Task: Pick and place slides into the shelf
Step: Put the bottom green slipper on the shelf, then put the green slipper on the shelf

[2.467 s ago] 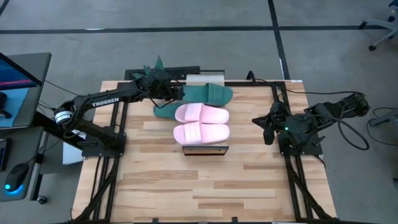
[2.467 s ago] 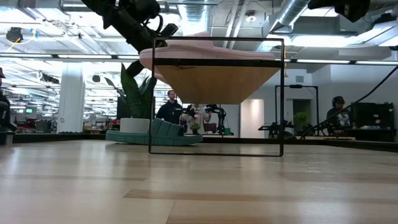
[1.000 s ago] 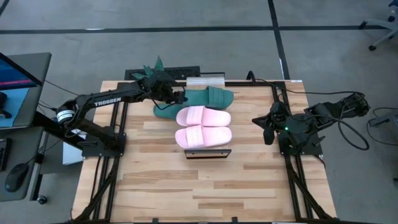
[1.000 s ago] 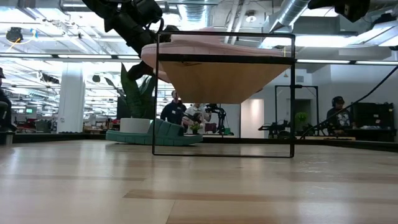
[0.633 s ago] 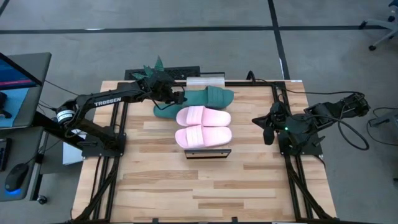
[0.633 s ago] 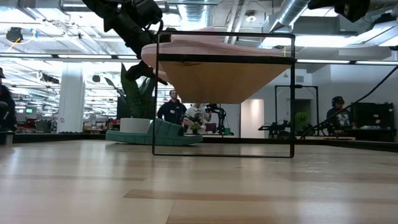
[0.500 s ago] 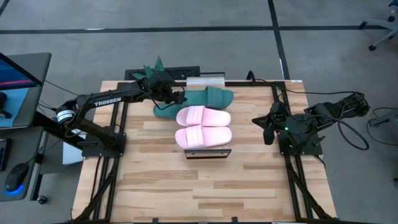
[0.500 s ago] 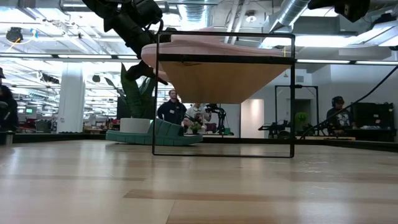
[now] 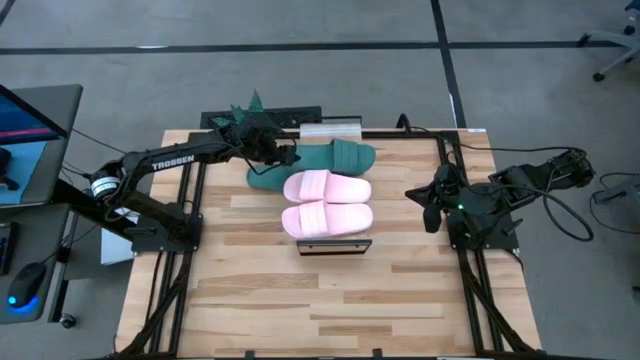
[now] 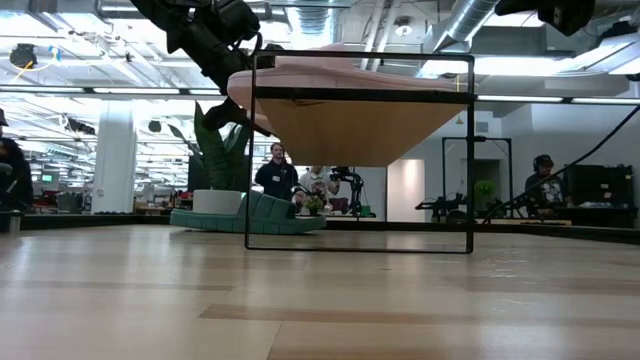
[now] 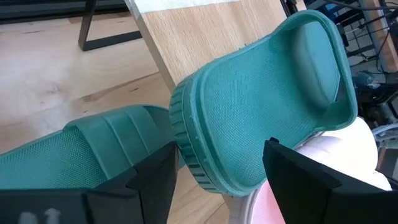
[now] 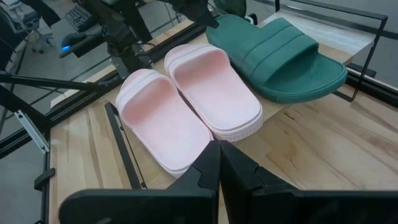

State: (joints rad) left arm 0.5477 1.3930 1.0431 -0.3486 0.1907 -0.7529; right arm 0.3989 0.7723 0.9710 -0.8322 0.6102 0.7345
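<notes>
The left gripper (image 9: 288,153), fingers spread wide, straddled the heel of one green slide (image 11: 261,112) on the shelf (image 9: 330,243). Two pink slides (image 9: 326,202) lay beside it on the shelf top; a second green slide (image 9: 268,178) lay on the table (image 9: 300,300). The left arm read "TROSSEN" (image 9: 172,160). The right gripper (image 9: 418,195) waited closed, well apart.

This is a large open-plan robotics lab. Beyond the wooden tabletop (image 10: 300,300), the low view shows an exposed ceiling with silver ducts (image 10: 480,20) and strip lights, white columns (image 10: 115,150), a potted plant (image 10: 215,150) and people (image 10: 275,172) standing among other robot rigs. From above, grey floor (image 9: 300,70) and a monitor (image 9: 25,115) at the left edge.
</notes>
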